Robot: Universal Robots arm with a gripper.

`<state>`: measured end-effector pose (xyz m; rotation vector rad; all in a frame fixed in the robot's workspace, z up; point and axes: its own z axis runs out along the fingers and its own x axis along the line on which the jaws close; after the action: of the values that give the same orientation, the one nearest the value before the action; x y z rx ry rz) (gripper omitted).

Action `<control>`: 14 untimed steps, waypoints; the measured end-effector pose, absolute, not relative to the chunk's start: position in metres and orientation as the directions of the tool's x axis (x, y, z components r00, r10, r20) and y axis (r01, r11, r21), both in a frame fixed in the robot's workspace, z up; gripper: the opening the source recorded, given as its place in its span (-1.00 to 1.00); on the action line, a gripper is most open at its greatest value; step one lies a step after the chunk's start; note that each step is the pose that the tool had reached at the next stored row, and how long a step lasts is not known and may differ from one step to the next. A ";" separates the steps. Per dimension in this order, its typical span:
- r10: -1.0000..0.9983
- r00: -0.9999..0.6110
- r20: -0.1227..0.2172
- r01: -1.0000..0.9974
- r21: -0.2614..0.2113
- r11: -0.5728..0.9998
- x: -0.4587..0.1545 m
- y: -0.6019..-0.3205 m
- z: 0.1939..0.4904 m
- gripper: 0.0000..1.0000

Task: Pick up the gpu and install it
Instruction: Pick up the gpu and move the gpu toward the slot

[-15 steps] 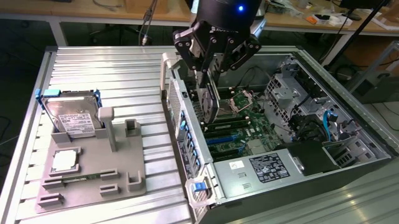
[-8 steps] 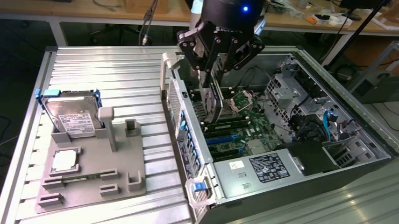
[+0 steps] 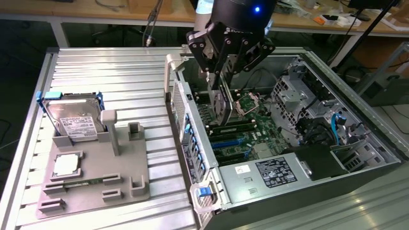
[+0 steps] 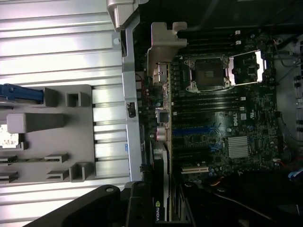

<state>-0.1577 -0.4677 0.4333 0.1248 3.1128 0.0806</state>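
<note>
Logging the grip first: we see the gripper (image 3: 221, 76) clamped on the gpu (image 3: 222, 103) along its upper edge. The card hangs on edge inside the open computer case (image 3: 357, 96), over the motherboard (image 3: 255, 129); whether it touches a slot we cannot tell. The hard drive (image 3: 73, 120) rests on the grey fixture (image 3: 96, 187) at the exterior view's left, apart from the case.

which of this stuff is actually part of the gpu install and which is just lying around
Part of the job:
- gpu, held on edge in the gripper
- motherboard below it
- open computer case

Just lying about:
- hard drive
- processor chip
- memory stick
- grey holder tray they sit in
</note>
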 end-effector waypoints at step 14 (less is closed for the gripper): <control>0.081 -0.996 -0.023 0.079 0.053 0.995 -0.142 -0.468 0.433 -0.47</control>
<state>-0.1421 -0.4677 0.4333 0.1248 3.1128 0.0806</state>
